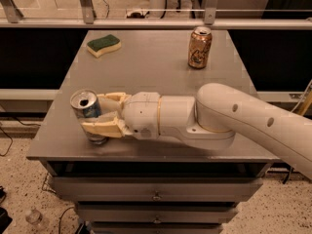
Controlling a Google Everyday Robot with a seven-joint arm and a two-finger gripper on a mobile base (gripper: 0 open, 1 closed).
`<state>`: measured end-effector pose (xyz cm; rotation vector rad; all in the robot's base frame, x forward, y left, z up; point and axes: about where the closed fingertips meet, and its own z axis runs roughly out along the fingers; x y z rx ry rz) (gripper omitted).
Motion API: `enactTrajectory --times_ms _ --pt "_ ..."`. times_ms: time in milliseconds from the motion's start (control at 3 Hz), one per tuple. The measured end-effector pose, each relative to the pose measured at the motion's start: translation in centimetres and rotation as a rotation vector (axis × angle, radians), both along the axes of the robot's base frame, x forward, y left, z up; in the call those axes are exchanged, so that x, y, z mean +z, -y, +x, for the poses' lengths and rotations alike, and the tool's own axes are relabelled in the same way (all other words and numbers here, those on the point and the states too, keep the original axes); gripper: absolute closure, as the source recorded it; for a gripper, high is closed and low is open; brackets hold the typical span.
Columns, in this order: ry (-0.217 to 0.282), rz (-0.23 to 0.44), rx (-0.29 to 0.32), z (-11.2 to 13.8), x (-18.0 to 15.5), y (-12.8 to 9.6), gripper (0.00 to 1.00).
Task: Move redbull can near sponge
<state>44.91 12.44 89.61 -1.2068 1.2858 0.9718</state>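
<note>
Hand [95,113] sits at front-left of desk [146,72], fingers pinching the redbull can [87,107] from both sides, one pad behind it, one in front. The redbull can is tilted, open top leaning left and toward the desk's front edge. Can't tell if its base touches the desk or is just off it. Sponge [104,45] lies at back-left corner, well apart from the redbull can, w/ bare desk between. Risks, as I judge them: grip looks to be on a leaning can, so it could rotate or slip out during the carry. Top is open, so any liquid left inside could spill. It's near the front edge, so a drop here likely goes off the desk. At the far end, setting it down while tilted could tip it over, or the hand could bump the sponge toward the back edge. Tan can [200,47] at back-right is off the likely path, low risk. Count: 1 redbull can, 1 sponge, 1 tan can, 1 hand.
</note>
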Motion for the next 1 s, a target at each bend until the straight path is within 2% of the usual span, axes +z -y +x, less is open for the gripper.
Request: enactTrajectory --times_ms 333,667,1000 --pt "0.0 0.0 0.0 0.0 0.0 0.0 1.0" --pt "-0.003 0.049 0.004 2.4 0.4 -0.1 1.0" --pt "-0.011 0.079 0.0 7.7 1.3 -0.2 1.0"
